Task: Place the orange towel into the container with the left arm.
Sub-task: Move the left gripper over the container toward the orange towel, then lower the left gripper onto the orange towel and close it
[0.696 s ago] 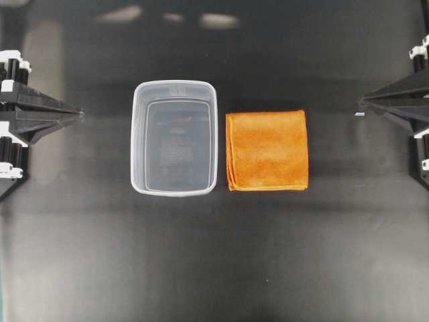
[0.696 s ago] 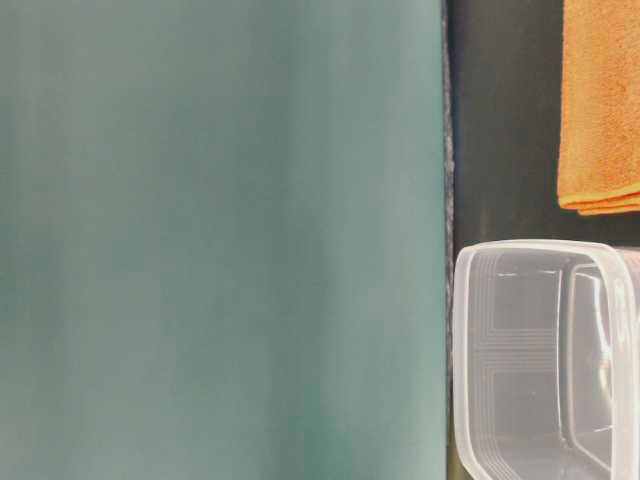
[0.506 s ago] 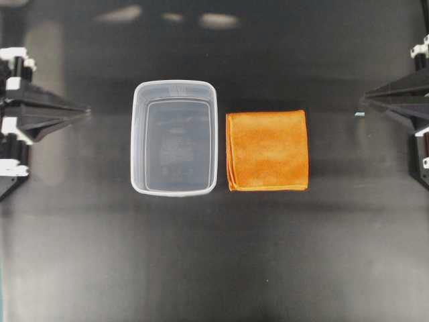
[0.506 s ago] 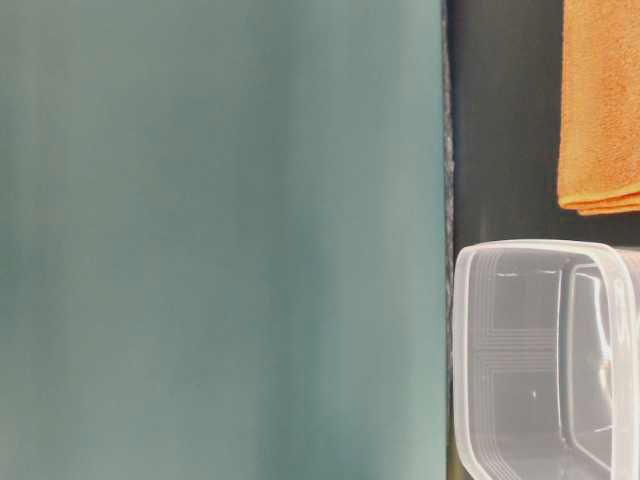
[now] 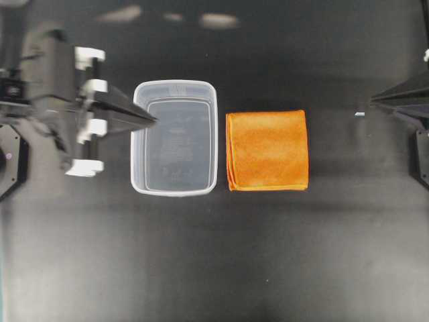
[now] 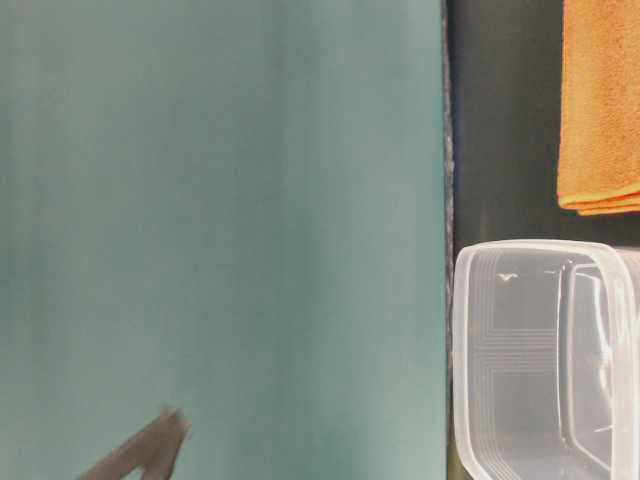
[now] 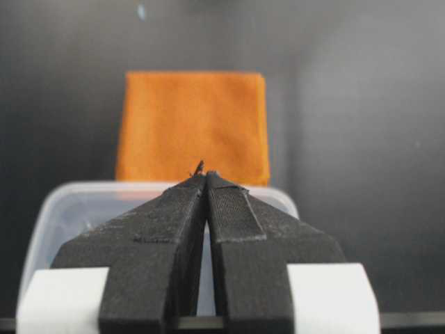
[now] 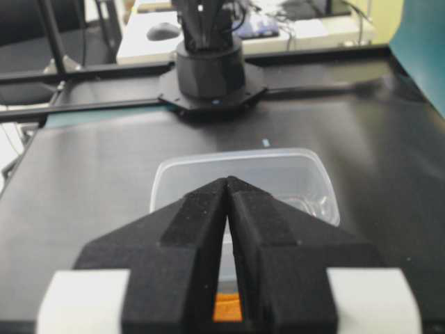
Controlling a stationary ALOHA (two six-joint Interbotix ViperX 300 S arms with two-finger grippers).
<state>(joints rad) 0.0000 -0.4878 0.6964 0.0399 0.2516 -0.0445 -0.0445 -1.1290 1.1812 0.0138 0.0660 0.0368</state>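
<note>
Overhead, my left gripper hangs over the container at its rim, while the orange towel lies folded just beside the container's far side, so I judge this the approach, with a reach across and an opening next. From the left wrist I see those fingers pressed together, tips aimed at the towel; the right wrist shows the right gripper closed too, well back.
</note>
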